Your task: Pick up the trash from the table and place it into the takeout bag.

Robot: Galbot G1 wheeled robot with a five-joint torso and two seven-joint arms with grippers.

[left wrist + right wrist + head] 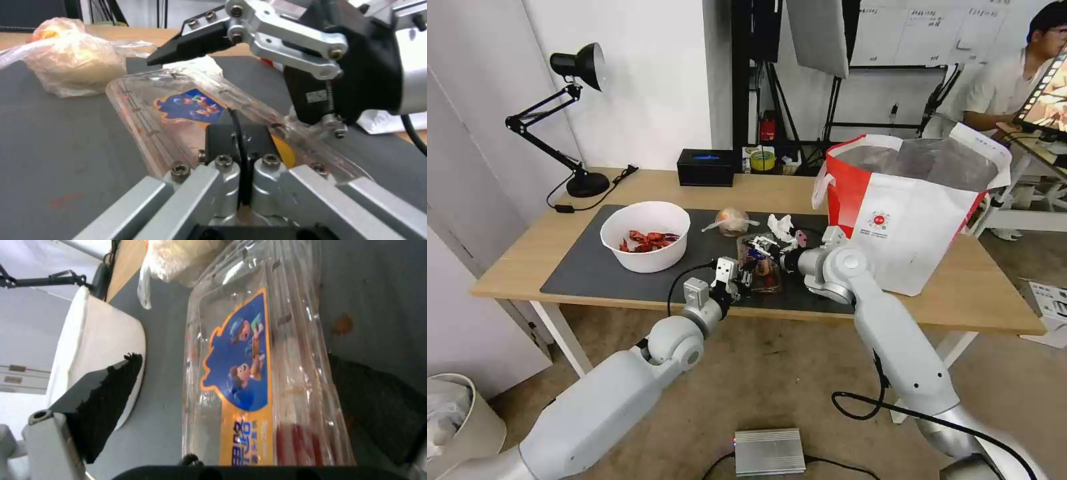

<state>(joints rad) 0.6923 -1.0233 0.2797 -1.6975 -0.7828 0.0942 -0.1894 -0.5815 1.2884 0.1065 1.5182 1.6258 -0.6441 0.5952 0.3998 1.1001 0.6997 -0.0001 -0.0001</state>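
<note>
The clear plastic tray [760, 270] [186, 103] [249, 373] with a blue and yellow label lies on the dark mat [587, 273] near the table's [527, 260] front edge. My left gripper [739, 279] [238, 143] is shut on its near-left edge. My right gripper [765, 252] [249, 96] [236, 363] hangs open over the tray, one finger on each side. The white bowl [646, 235] [98, 340] of red shells stands to the left. The knotted bag [732, 220] [71, 70] and the tissue [780, 225] lie behind the tray. To the right stands the open takeout bag [907, 220].
A black desk lamp [577, 113] stands at the back left and a black box [706, 167] at the back middle. A silver box [769, 451] lies on the floor in front. A bin [454, 413] stands at the left.
</note>
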